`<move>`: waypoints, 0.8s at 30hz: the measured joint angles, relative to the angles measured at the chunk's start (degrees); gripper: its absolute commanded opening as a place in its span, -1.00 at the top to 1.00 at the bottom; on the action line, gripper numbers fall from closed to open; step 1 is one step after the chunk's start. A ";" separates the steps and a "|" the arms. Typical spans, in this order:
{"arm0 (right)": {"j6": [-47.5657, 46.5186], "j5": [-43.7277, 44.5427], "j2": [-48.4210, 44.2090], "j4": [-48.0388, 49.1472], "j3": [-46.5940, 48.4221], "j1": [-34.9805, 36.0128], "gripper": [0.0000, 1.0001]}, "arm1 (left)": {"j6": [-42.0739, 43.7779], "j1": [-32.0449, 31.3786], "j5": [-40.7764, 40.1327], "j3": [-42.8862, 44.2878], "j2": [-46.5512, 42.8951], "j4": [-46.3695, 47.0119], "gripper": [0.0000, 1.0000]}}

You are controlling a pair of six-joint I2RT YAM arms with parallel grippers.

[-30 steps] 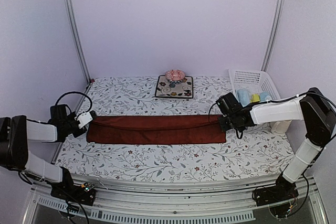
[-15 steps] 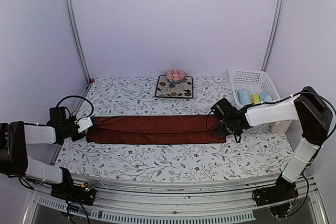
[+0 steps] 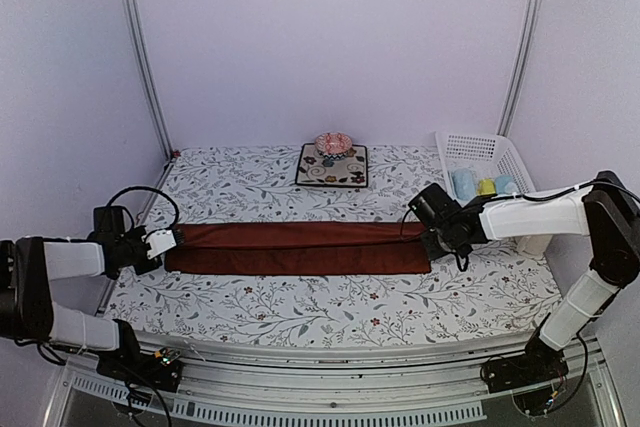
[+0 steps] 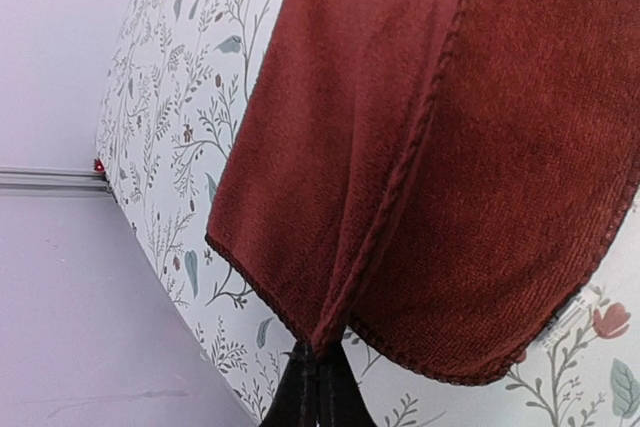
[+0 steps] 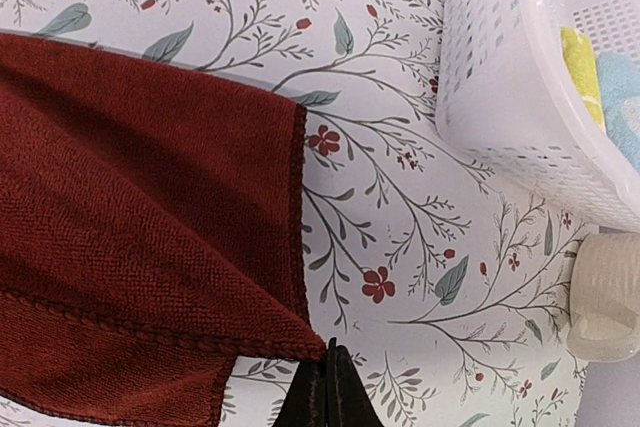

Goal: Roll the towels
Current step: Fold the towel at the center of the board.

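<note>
The left gripper (image 4: 318,379) is pinched tight on the left end of the dark red towel (image 3: 300,247), where its two hemmed edges meet. The right gripper (image 5: 326,372) is pinched the same way on a corner at the right end. The towel lies across the middle of the table (image 3: 300,309) as a long folded strip. To fold well, I judge both ends should travel together, level and taut, so the hems line up before letting go. Small rolled towels (image 3: 466,185) sit in the basket (image 3: 478,141), far right.
</note>
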 measured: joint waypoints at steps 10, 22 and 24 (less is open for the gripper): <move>-0.07 -0.11 2.32 -1.51 -1.01 1.66 0.96 | 2.82 1.01 1.22 -0.04 -2.95 -3.82 1.00; -0.11 -0.11 4.11 -2.01 -1.01 2.43 0.96 | 7.50 2.47 3.96 -0.09 -5.88 -9.97 1.00; -0.11 -0.13 4.09 -2.10 -1.01 2.47 0.96 | 7.96 2.67 4.24 -0.09 -5.88 -10.67 1.00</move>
